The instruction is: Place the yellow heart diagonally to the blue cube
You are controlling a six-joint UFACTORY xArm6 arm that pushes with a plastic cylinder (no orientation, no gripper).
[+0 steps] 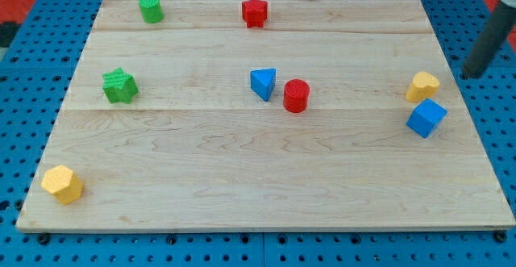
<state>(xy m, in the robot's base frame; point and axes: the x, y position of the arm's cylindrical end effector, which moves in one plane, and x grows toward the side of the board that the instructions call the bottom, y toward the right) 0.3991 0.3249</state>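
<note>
The yellow heart (422,85) lies near the board's right edge. The blue cube (426,118) sits just below it and slightly to the right, no visible gap between them. My tip (469,74) is at the end of the dark rod coming in from the view's top right. It is off the board's right edge, to the right of the yellow heart and a little above it, touching neither block.
The wooden board (242,178) also holds a blue triangle (263,83) and a red cylinder (296,96) at centre, a red star-like block (255,12) and a green cylinder (151,8) at the top, a green star (120,86) at left, and a yellow hexagon (63,184) at bottom left.
</note>
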